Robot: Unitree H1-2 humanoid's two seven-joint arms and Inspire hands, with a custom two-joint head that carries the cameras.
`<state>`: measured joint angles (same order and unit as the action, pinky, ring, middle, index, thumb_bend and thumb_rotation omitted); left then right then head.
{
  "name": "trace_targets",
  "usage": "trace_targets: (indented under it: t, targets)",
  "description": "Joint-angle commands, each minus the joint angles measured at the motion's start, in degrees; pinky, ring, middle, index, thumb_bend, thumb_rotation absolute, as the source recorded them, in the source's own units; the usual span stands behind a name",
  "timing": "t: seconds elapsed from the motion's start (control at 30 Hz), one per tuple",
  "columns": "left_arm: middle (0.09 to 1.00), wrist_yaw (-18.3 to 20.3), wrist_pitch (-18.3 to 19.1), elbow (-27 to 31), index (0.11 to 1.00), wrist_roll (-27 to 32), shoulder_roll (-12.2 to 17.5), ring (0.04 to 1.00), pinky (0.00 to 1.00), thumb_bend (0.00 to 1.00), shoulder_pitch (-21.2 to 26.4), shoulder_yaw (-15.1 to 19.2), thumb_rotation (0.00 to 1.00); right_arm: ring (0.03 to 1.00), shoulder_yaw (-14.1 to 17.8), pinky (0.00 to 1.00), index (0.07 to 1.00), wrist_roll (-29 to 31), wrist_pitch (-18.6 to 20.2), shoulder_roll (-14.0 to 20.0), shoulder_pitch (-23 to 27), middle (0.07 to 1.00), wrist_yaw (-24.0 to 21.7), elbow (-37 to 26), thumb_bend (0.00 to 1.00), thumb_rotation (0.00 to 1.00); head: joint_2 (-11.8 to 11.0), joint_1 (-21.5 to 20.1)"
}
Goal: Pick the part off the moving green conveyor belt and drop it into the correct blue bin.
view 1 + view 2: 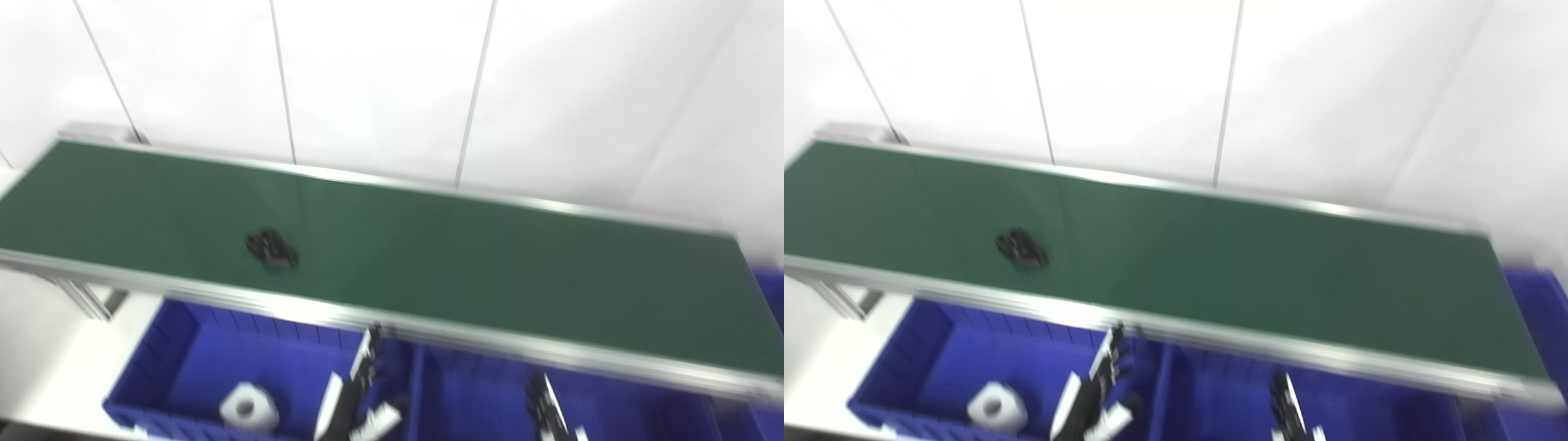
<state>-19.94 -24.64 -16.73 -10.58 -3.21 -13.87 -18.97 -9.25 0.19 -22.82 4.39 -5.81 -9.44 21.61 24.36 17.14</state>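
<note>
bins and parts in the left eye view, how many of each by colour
blue bins: 3, left bin, middle bin, and a corner of a third at the right edge
black part on the conveyor belt: 1
white part in the left bin: 1
total: 5

Plenty of open room above the long green conveyor belt (490, 269), with only a small dark lumpy part (272, 250) sitting on it toward the left, nearer the front edge. Blurry, so no finer detail on that part. White panelled wall (380, 79) right behind the belt, blocking anything past the far rail. Silver metal front rail (429, 334) standing between the belt and the deep blue plastic bins (184, 361) below. Left bin mostly bare, just a white ring-shaped piece (249, 407) near its front. Left hand (361, 392) and right hand (548, 407) both low over the bins, fingers spread, well apart.
</note>
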Motion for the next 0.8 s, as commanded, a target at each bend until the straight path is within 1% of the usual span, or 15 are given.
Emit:
trace_targets:
  t: [0.0, 0.1, 0.23, 0.33, 0.5, 0.6, 0.63, 0.67, 0.7, 0.73, 0.77]
  targets:
    - [0.997, -0.9, -2.3, 0.4, 1.000, -0.9, 0.2, 0.939, 0.86, 0.84, 0.6, -0.7, 0.83, 1.000, 0.3, 1.00, 1.000, 0.7, -3.7, -0.3, 1.1, 1.000, -0.6, -0.1, 1.00, 0.98, 0.0, 0.0]
    - [0.993, -1.7, -2.3, -0.4, 1.000, -0.7, 0.5, 0.935, 0.85, 0.85, 0.9, -0.9, 0.83, 1.000, 0.3, 1.00, 1.000, 0.2, -4.0, -0.5, 1.3, 1.000, -0.4, 0.8, 1.00, 0.99, -1.1, -0.9]
    - [0.991, -1.6, -2.3, -0.8, 1.000, 0.1, 0.9, 0.936, 0.85, 0.88, 1.1, -1.0, 0.83, 1.000, 0.2, 1.00, 1.000, -0.6, -4.1, -0.7, 1.6, 1.000, 0.1, 1.2, 1.00, 0.99, -1.1, -1.6]
    - [0.991, -1.4, -2.3, -0.6, 1.000, 0.4, 1.2, 0.937, 0.86, 0.89, 1.1, -1.1, 0.83, 1.000, 0.1, 1.00, 1.000, -0.8, -4.0, -0.8, 1.6, 1.000, 0.0, 1.2, 1.00, 0.99, -0.4, -2.2]
    - [0.996, -0.9, -2.3, 0.4, 1.000, 1.3, 1.6, 0.954, 0.87, 0.88, 0.8, -1.3, 0.83, 1.000, 0.1, 1.00, 1.000, -1.0, -3.7, -1.2, 1.3, 1.000, 0.3, 0.1, 1.00, 0.97, 0.9, -2.9]
    - [1.000, -0.6, -2.3, 1.0, 1.000, 1.6, 1.7, 0.961, 0.88, 0.88, 0.6, -1.3, 0.83, 0.997, 0.2, 1.00, 1.000, -1.3, -3.4, -1.4, 1.0, 1.000, 0.7, -0.8, 1.00, 0.96, 1.2, -2.9]
    - [1.000, -0.6, -2.3, 1.2, 1.000, 1.5, 1.8, 0.962, 0.87, 0.88, 0.5, -1.3, 0.83, 0.996, 0.0, 1.00, 1.000, -2.7, -3.6, -1.1, 0.6, 1.000, 1.4, -1.8, 1.00, 0.95, 1.5, -3.0]
    - [1.000, -0.6, -2.3, 1.3, 1.000, 1.4, 1.8, 0.962, 0.86, 0.87, 0.4, -1.3, 0.84, 0.992, -0.1, 1.00, 1.000, -3.8, -3.7, -1.0, 0.4, 1.000, 1.9, -2.5, 1.00, 0.91, 1.5, -3.0]
    - [1.000, -0.6, -2.3, 1.5, 1.000, 1.3, 1.8, 0.958, 0.86, 0.86, 0.3, -1.3, 0.84, 0.978, 0.0, 1.00, 1.000, -6.3, -3.6, -0.7, -0.2, 1.000, 3.3, -4.5, 0.97, 0.84, 1.9, -3.2]
    - [1.000, -0.6, -2.3, 1.7, 1.000, 1.2, 1.8, 0.957, 0.85, 0.86, 0.2, -1.2, 0.84, 0.975, 0.2, 1.00, 1.000, -8.6, -3.3, -0.6, -0.7, 1.000, 4.6, -6.6, 0.96, 0.82, 2.4, -3.6]
    - [1.000, -0.5, -2.3, 1.9, 1.000, 1.2, 1.9, 0.955, 0.85, 0.86, 0.1, -1.1, 0.84, 0.960, 0.5, 0.98, 1.000, -11.3, -3.0, -0.8, -1.2, 0.998, 6.3, -9.2, 0.94, 0.78, 2.7, -3.9]
